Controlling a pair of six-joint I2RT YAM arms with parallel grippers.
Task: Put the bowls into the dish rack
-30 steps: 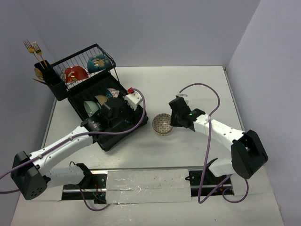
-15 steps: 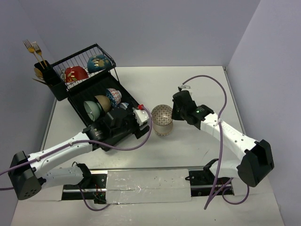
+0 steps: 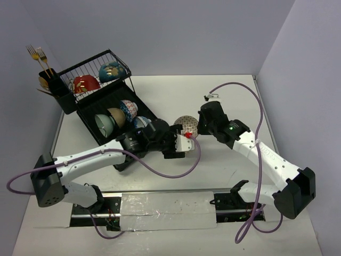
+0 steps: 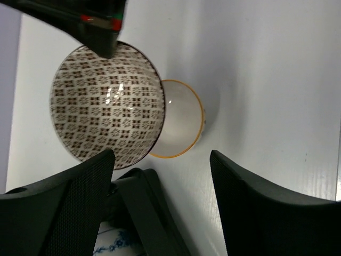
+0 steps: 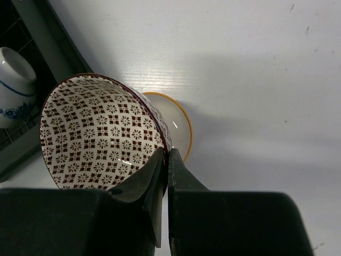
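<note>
right tool (image 5: pixel 167 158) clamps rim of patterned bowl (image 5: pixel 96 133); left tool (image 4: pixel 160 160) wide, empty

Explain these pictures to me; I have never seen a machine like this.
This is a robot with a left arm and a right arm, both bolted to a table. The overhead picture looks down from above and behind them. The other two come from small cameras on each wrist, so that arm's own fingers fill the bottom edge. At the back left stands a black dish rack with bowls in it, among them a red bowl. The right gripper is pinched shut on the rim of a brown-patterned bowl, holding it tilted. Behind that, on the table, sits a plain bowl with an orange rim. The left gripper is open and empty, facing both bowls.
</note>
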